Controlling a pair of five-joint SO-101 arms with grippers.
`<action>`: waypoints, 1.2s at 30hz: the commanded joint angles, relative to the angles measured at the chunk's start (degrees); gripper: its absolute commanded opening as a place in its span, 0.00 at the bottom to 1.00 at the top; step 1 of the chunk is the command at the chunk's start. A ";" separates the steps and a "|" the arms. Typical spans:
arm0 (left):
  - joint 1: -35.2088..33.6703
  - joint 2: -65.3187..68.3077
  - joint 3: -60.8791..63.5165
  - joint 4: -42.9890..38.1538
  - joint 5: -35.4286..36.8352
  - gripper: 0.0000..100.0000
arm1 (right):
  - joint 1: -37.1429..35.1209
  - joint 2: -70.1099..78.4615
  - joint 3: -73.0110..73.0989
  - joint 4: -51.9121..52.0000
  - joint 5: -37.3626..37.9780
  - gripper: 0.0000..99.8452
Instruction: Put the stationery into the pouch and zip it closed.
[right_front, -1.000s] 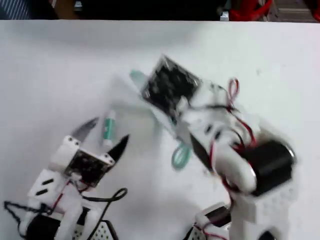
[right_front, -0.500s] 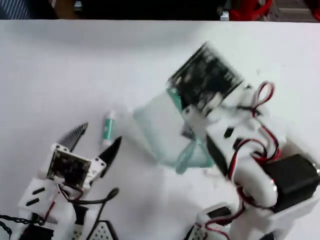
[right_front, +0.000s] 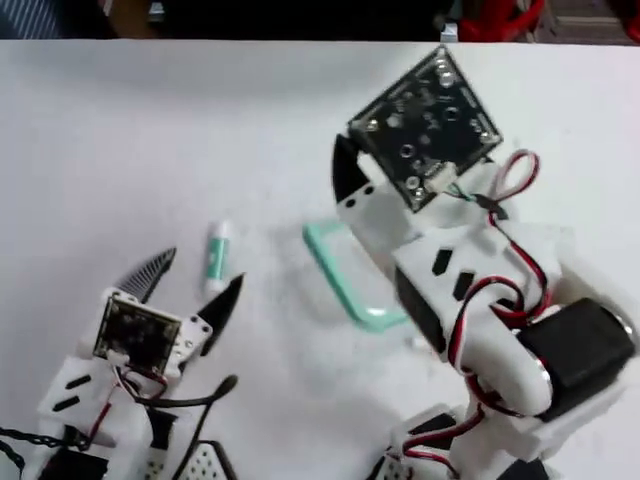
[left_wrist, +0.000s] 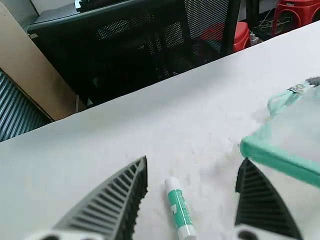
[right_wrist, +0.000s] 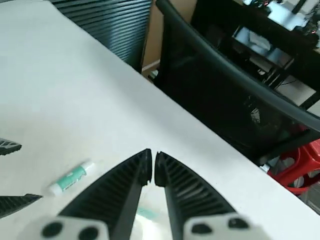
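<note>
Stationery for this task, a green-and-white stick (right_front: 216, 258), is lying loose on the table (right_front: 120, 150), outside the pouch (right_front: 335, 268) and near its teal-edged side. The task is therefore judged as standing at its beginning: packing is not yet done, and zipping is waiting on that. Whether the pouch mouth is standing open cannot be told.

The left gripper (left_wrist: 195, 160) is hovering low with its jaws spread wide and gripping nothing. The stick is lying on the table just ahead of the gap between them. The right gripper (right_wrist: 153, 152) is hanging above the pouch with its jaws drawn almost together, leaving only a sliver. Nothing is showing between them in the right wrist view, though a strip of teal is showing beneath.

Compared with the earlier frames, the right arm is swinging toward the far side of the table. The pouch, tilted up beside that gripper half a second ago, is now lying flatter and partly under the arm. The left arm, drawn back a little since the first frame, is holding its place. The stick is resting where it was.
</note>
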 joint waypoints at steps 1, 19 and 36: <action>-0.13 0.22 -1.93 0.26 0.35 0.28 | -0.48 -0.40 2.90 0.40 -0.44 0.02; -0.22 0.22 16.79 -11.34 0.79 0.28 | 45.93 -14.99 45.01 -8.92 21.01 0.02; -0.57 0.22 24.00 -13.27 0.18 0.20 | 63.96 -16.92 56.62 -11.56 47.38 0.13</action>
